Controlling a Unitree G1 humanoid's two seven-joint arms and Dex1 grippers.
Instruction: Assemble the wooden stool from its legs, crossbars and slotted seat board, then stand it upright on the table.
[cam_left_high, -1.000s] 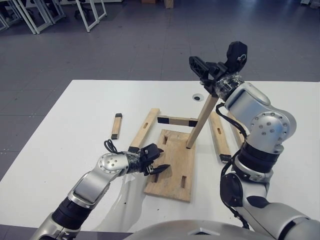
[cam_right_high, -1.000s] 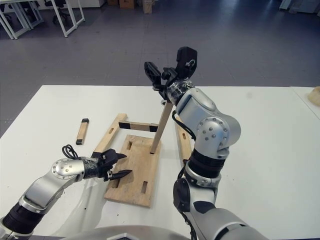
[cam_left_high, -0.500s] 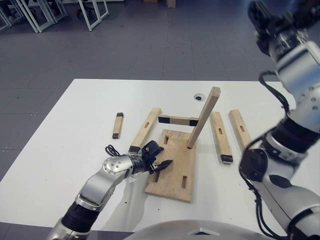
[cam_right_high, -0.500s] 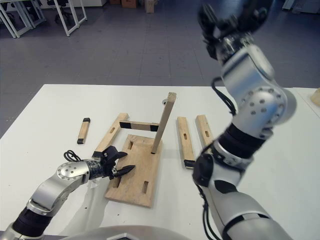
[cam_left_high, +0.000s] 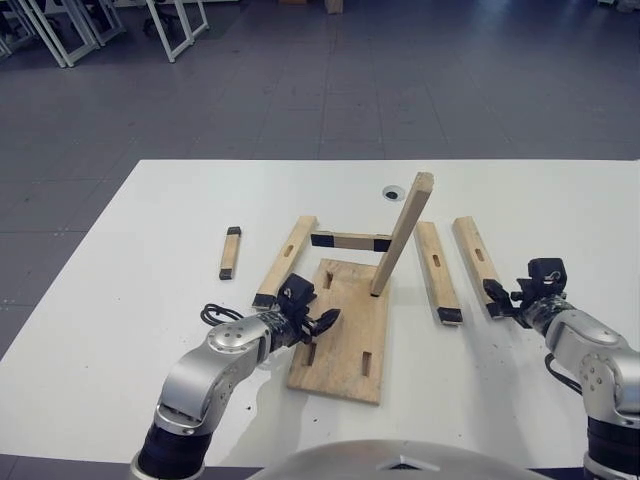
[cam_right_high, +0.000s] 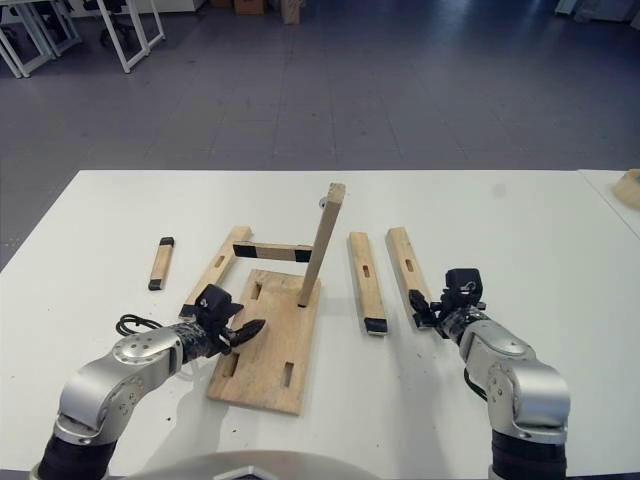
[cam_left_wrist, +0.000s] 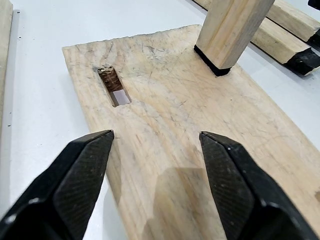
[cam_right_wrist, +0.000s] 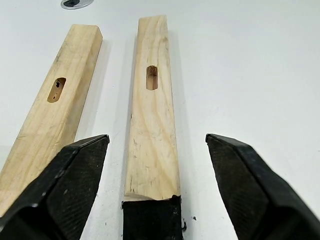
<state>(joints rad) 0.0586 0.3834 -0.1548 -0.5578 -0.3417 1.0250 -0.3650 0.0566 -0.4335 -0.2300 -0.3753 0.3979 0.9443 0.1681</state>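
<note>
Directly ahead, pale wooden stool leg with black-capped end (cam_right_wrist: 151, 115) is bracketed by right gripper (cam_right_wrist: 156, 142), set wide open; long axis is pointed away.

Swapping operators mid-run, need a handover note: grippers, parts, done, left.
Left gripper: jaws open, over the near-left edge of the pale slotted wooden seat board.
Right gripper: jaws open, straddling the black-tipped end of the rightmost pale wooden leg.
Done: one black-footed leg stands tilted in a far slot.
Left: that flat leg, its neighbour, third leg, black-ended crossbar, short crossbar.
</note>
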